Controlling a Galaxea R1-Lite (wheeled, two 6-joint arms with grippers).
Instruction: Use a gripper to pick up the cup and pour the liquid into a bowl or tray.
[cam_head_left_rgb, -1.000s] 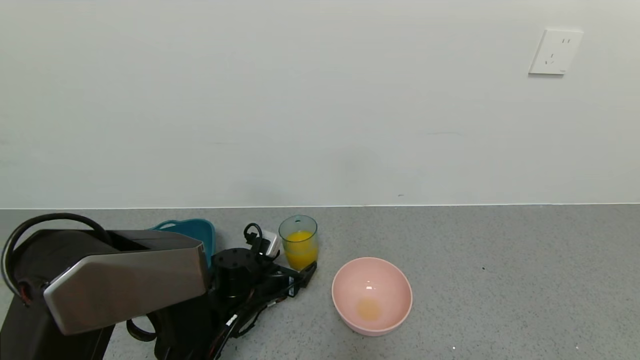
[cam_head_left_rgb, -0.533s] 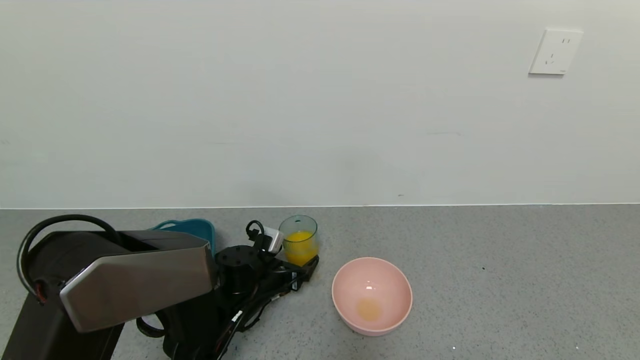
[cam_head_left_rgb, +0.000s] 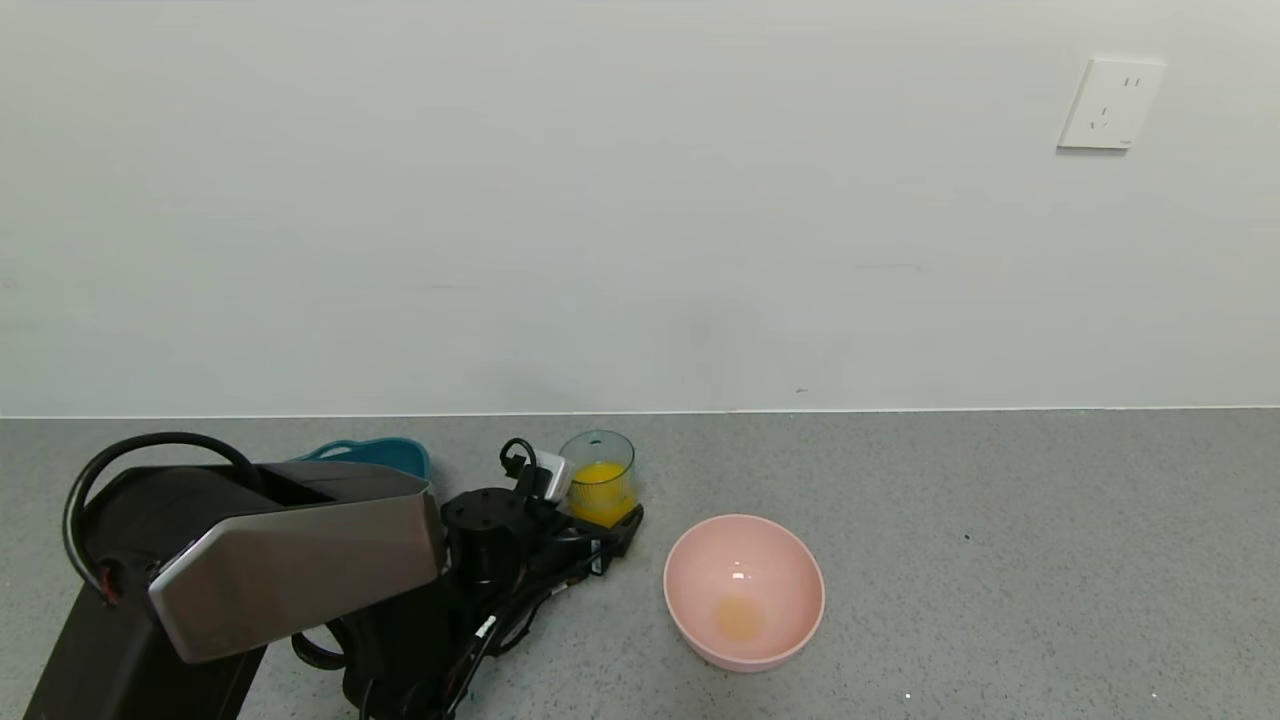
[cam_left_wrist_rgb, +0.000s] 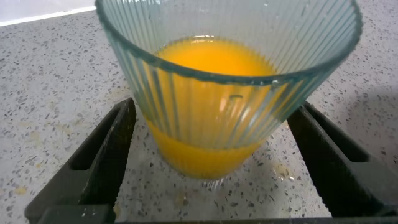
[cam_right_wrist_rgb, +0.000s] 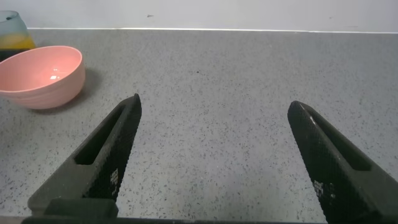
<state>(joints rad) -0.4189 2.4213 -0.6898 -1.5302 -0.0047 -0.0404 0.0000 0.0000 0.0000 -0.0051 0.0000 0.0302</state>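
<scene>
Behind left hand (cam_head_left_rgb: 612, 520): teal tub (cam_head_left_rgb: 375, 455); right of cup (cam_head_left_rgb: 598, 478): bowl (cam_head_left_rgb: 744, 590)

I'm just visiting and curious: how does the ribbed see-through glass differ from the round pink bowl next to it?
The ribbed transparent blue-green cup is tall and narrow; the smooth opaque pink plastic bowl is wide and low. The cup holds plenty of orange liquid; the bowl has only a faint orange patch at its bottom. The left gripper has its open fingers on either side of the cup; nothing is at the bowl. Both stand upright on the grey speckled counter.
</scene>
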